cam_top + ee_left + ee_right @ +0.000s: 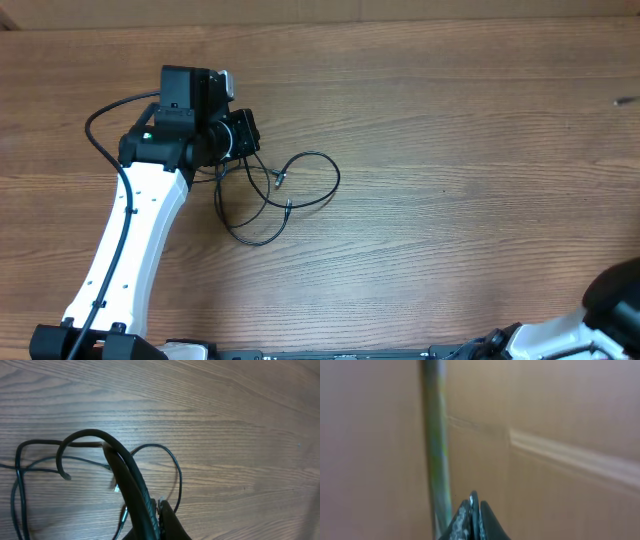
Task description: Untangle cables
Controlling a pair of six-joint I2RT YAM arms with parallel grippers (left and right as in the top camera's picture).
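Left gripper clenched on cables, hiding part of the tangle on the table; right gripper closed, empty, its view blurred, overhead barely catching it

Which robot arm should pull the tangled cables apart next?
Left. Its fingers sit shut at the cables, seemingly pinching one. The right arm sits far off at the table's corner.

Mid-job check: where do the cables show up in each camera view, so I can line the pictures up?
Overhead: the cables lie in loose loops left of centre, just right of the left gripper.
Left wrist: the loops spread across the left and lower centre, above the left gripper at the bottom edge.
Right wrist: none identifiable; the view is blurred.
Shared landmark: the left gripper, in the overhead and left wrist views only.
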